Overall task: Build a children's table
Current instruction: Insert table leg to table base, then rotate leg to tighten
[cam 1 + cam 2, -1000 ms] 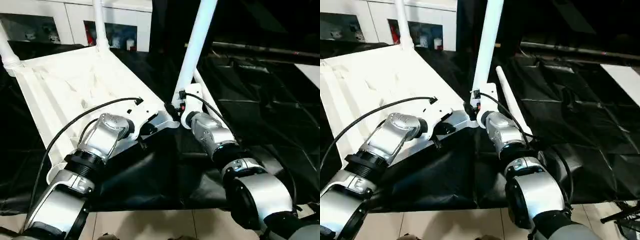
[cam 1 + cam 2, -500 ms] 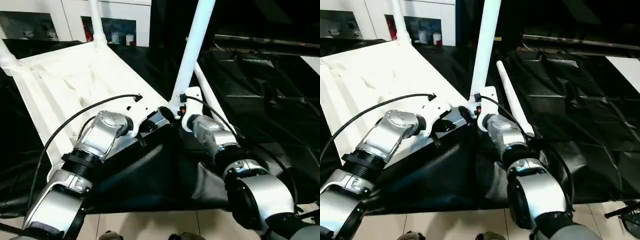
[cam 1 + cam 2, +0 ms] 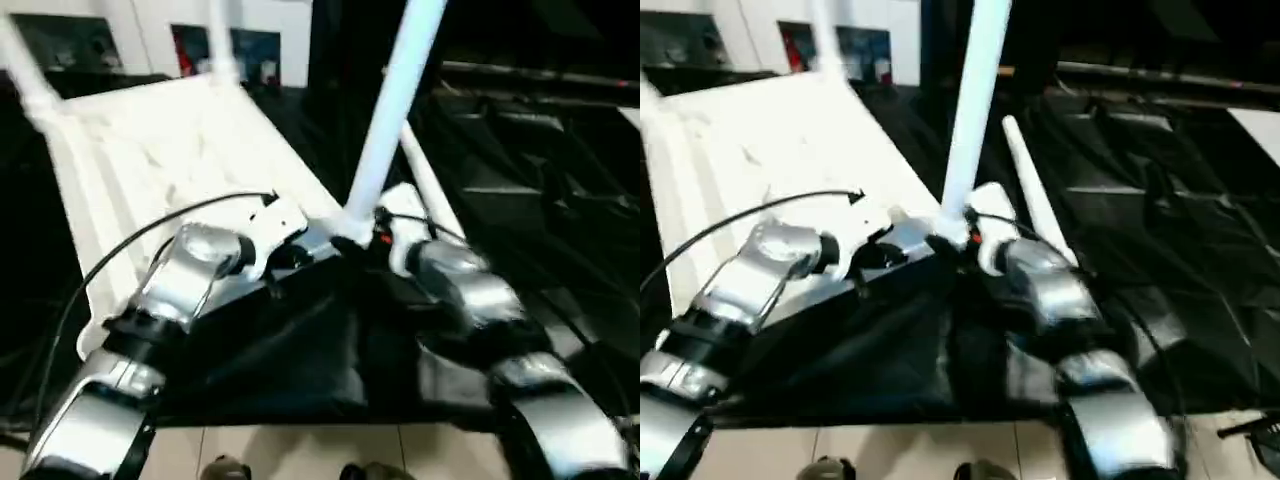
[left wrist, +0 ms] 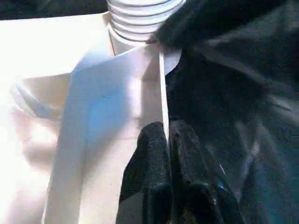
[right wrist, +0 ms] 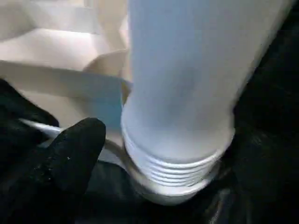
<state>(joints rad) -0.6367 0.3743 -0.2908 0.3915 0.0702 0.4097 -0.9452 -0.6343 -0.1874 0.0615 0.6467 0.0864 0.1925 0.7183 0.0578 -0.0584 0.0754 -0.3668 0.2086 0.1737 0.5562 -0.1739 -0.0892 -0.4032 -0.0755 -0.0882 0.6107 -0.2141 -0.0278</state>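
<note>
Table top (image 3: 150, 160): white plastic, lying upside down with its ribbed underside up on a black sheet (image 3: 300, 360); it fills the head view from about 9 o'clock up to 12 o'clock.
Corner sockets: these are the only holders in the scene. The near corner socket (image 5: 173, 186) has a leg standing in it, ridged rings showing at its base. Two far sockets, around 10 and 11 o'clock, each carry a leg too.
Near leg (image 3: 390, 110): long, white, tapered, rising from the near socket towards 12 o'clock and tilted slightly to the right.
Far legs (image 3: 222, 40): upright at the far edge, tops cut off by the frame.
Loose leg (image 3: 1035, 205): lies on the black sheet just right of the near leg, in no socket.
Left gripper (image 4: 169, 140): fingers pressed together on the thin white edge wall of the table top, just short of the near socket.
Right gripper (image 5: 140, 154): fingers spread wide around the base of the near leg; one black finger (image 5: 70, 158) sits just beside the socket, and whether it touches cannot be told.
Floor (image 3: 300, 450): pale tiles at 6 o'clock, below the sheet.
</note>
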